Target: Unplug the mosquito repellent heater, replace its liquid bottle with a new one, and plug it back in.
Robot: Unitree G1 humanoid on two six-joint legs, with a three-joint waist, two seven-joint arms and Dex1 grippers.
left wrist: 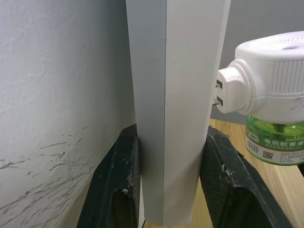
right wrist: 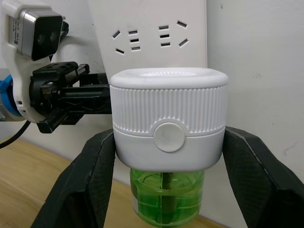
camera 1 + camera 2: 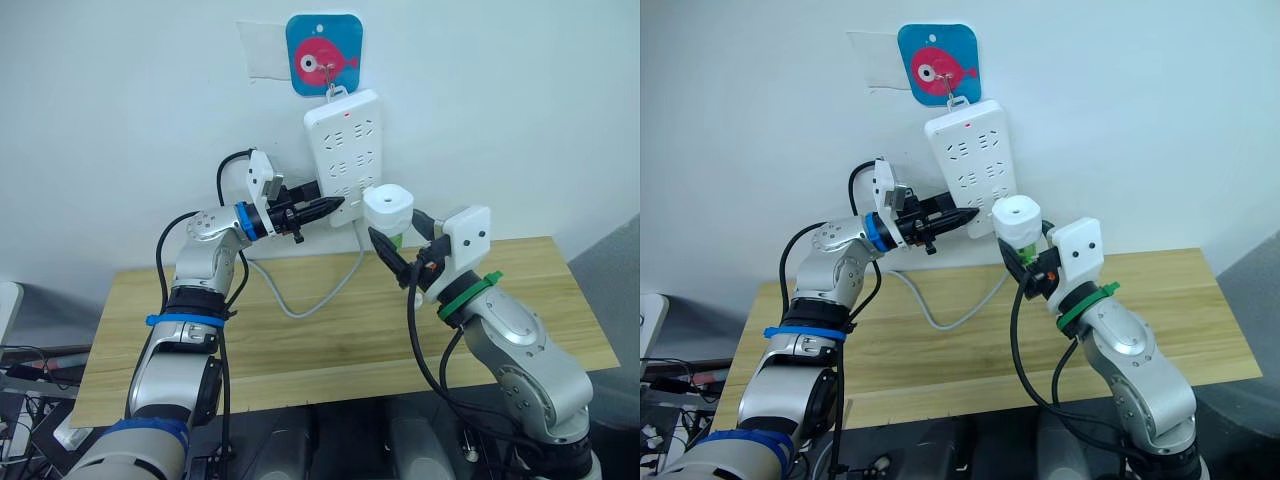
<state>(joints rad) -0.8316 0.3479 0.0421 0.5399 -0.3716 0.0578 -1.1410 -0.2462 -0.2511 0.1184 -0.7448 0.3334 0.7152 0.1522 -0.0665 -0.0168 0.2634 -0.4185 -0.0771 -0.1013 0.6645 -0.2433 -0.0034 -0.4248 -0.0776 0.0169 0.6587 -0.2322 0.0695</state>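
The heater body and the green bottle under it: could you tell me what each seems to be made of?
The heater looks like matte white moulded plastic, with fine ribs around its upper half. The bottle looks like clear green-tinted plastic, possibly glass: light passes through it.

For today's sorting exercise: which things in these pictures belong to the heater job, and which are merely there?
Belong to the job:
small white rounded heater
green liquid bottle under it
long white power strip
left gripper, gripping the strip
right gripper, holding the heater

Merely there:
blue fish wall hook
wooden table
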